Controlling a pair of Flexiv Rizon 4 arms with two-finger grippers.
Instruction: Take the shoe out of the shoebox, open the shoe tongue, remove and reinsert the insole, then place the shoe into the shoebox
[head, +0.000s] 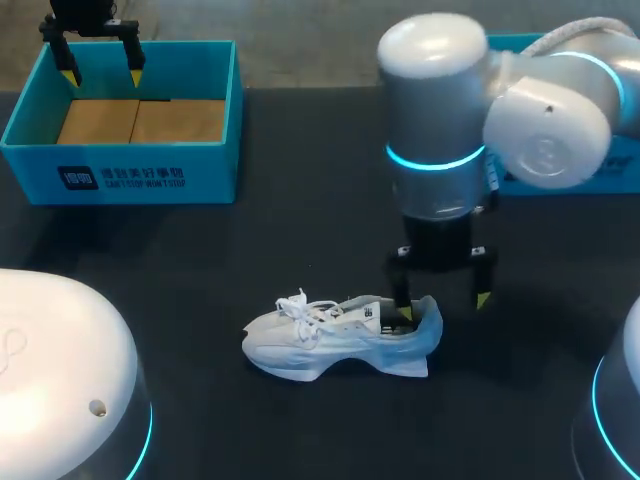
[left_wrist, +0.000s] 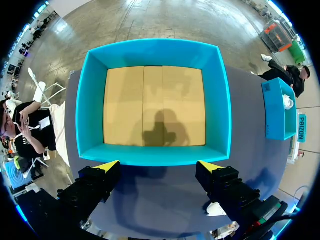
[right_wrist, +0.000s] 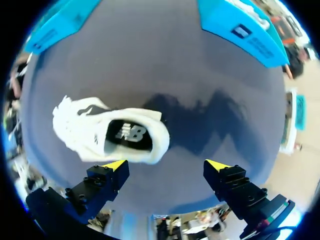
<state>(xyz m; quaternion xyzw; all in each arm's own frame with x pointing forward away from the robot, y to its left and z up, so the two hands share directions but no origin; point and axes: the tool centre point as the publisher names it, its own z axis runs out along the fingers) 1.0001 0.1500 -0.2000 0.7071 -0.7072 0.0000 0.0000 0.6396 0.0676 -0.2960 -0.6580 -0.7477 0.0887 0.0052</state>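
Observation:
A white shoe (head: 335, 338) with loose laces stands upright on the dark table, toe to the left, heel to the right. My right gripper (head: 442, 298) hangs open just above its heel; one fingertip is over the shoe's opening, the other past the heel. From the right wrist the shoe (right_wrist: 112, 134) lies ahead of one finger with its dark insole (right_wrist: 127, 135) showing, and nothing sits between the fingers of that gripper (right_wrist: 167, 165). The blue shoebox (head: 125, 120) stands at the back left, empty. My left gripper (head: 100, 72) hovers open over its far rim, and in its own view the left gripper (left_wrist: 159, 165) is above the box (left_wrist: 155, 105).
A second blue box lies at the back right, behind my right arm; it also shows ahead of the right gripper as an open blue box with something white in it. Dark tabletop (head: 300, 240) stretches between the shoe and the shoebox.

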